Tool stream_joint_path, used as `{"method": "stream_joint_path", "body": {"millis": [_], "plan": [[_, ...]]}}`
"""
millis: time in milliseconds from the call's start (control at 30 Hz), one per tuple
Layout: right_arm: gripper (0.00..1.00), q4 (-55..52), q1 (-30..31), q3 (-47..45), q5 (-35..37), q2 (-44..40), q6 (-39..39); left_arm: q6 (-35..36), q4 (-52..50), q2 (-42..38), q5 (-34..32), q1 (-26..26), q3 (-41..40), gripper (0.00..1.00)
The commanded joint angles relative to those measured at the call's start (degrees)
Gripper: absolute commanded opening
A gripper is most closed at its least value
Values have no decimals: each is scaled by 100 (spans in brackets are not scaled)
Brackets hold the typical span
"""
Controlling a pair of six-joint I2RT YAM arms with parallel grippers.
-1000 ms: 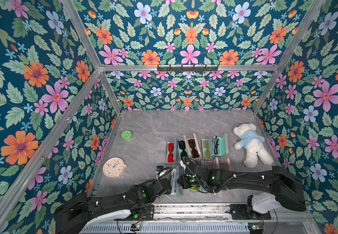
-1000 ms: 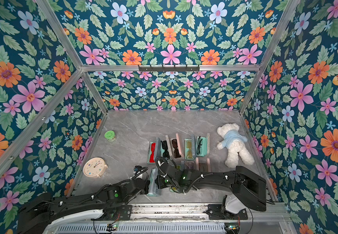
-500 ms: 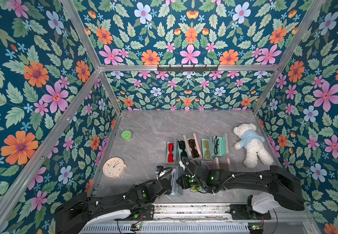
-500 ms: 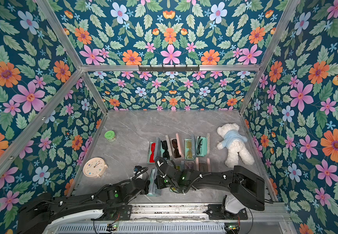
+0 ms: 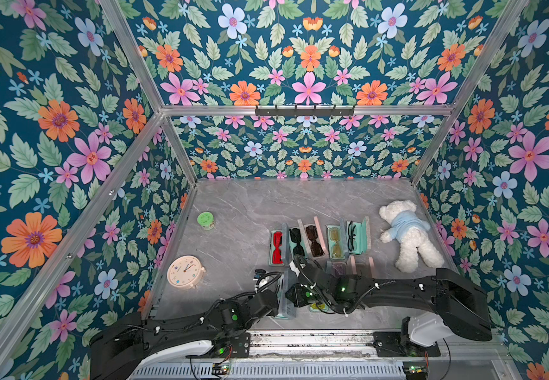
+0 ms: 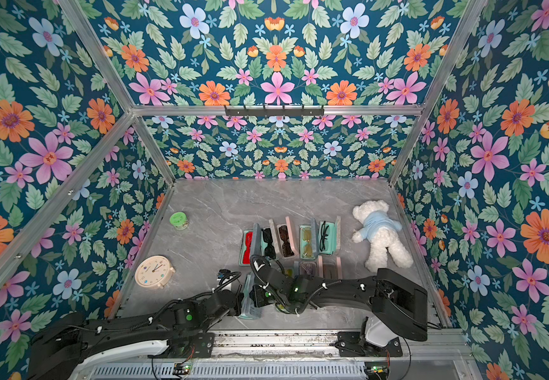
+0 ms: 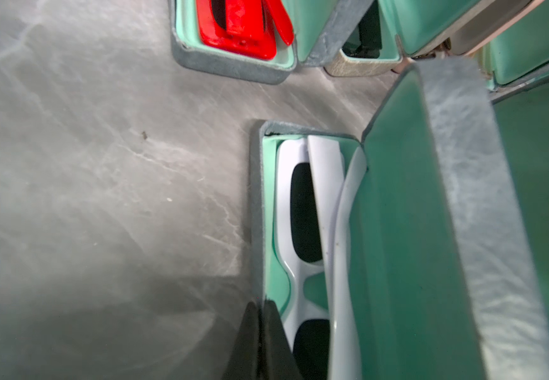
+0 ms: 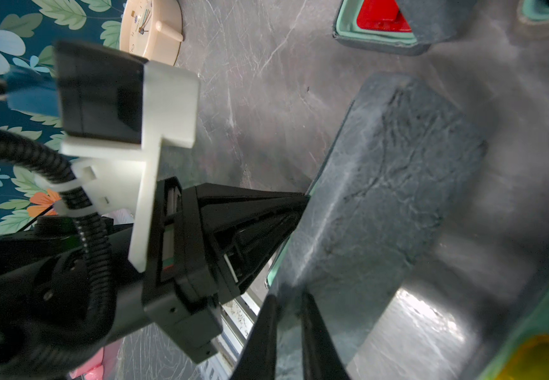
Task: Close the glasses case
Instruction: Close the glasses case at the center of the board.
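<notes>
The glasses case [image 5: 284, 297] [image 6: 249, 304] is grey with a mint lining and lies near the table's front edge. White sunglasses [image 7: 319, 204] lie in its base [image 7: 256, 204]. Its lid [image 7: 457, 204] [image 8: 391, 184] stands roughly upright. My left gripper [image 7: 260, 304] [image 8: 302, 197] is shut on the base's outer wall, away from the hinge. My right gripper [image 8: 288, 297] is shut on the lid's edge, on the lid's far side from the left gripper. In both top views the two arms meet over the case and hide their fingertips.
Behind stands a row of open cases [image 5: 316, 240] with glasses, the leftmost holding a red pair [image 5: 276, 248] [image 7: 240, 29]. More cases [image 5: 340, 267] lie under the right arm. A clock [image 5: 186, 272], a green jar [image 5: 206, 220] and a teddy bear [image 5: 408, 235] stand around them.
</notes>
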Motion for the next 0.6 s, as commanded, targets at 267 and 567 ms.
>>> {"method": "stream_joint_path", "body": {"millis": [267, 567], "plan": [[16, -390, 9, 12, 5, 93, 45, -65, -27, 78, 76, -24, 49, 5], [16, -381, 14, 13, -3, 135, 45, -56, 16, 149, 81, -31, 88, 5]]}}
